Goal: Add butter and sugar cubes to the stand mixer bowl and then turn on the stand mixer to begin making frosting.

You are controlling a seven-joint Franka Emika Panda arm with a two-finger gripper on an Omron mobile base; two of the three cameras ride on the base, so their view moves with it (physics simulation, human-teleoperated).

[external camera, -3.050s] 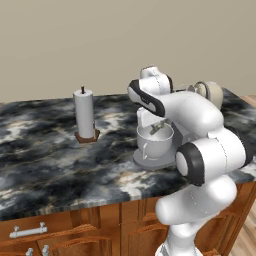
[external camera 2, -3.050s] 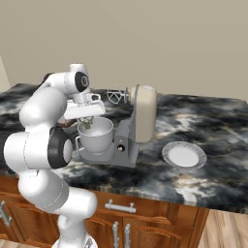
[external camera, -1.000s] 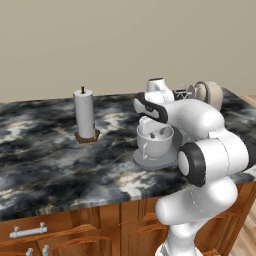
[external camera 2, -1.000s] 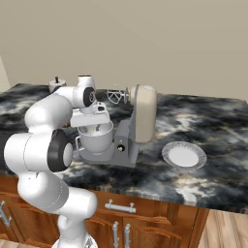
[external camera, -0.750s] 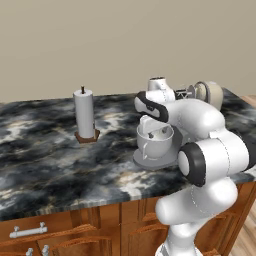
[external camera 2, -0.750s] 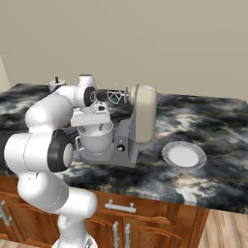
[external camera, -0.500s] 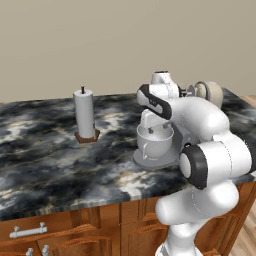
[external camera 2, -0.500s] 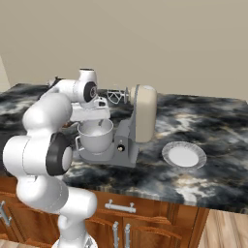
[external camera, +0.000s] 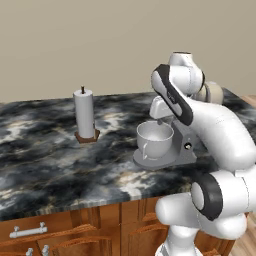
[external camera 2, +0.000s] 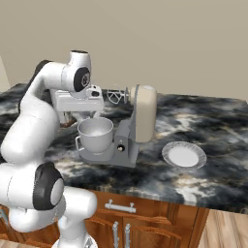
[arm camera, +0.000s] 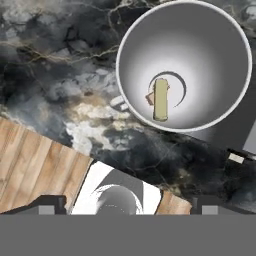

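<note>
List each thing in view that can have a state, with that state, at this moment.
butter: lying at the bottom of the bowl.
sugar cube: in the bowl, against the butter.
stand mixer bowl: upright on the mixer base.
stand mixer: head tilted back, whisk clear of the bowl.
gripper: above the bowl, holding nothing, fingers apart.
plate: bare.
paper-towel roll: upright on its holder.

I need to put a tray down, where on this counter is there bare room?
Widest bare patch: the counter left of the mixer, in front of the towel roll. Another lies right of the plate. Crowded: around the bowl, where the gripper hangs.
</note>
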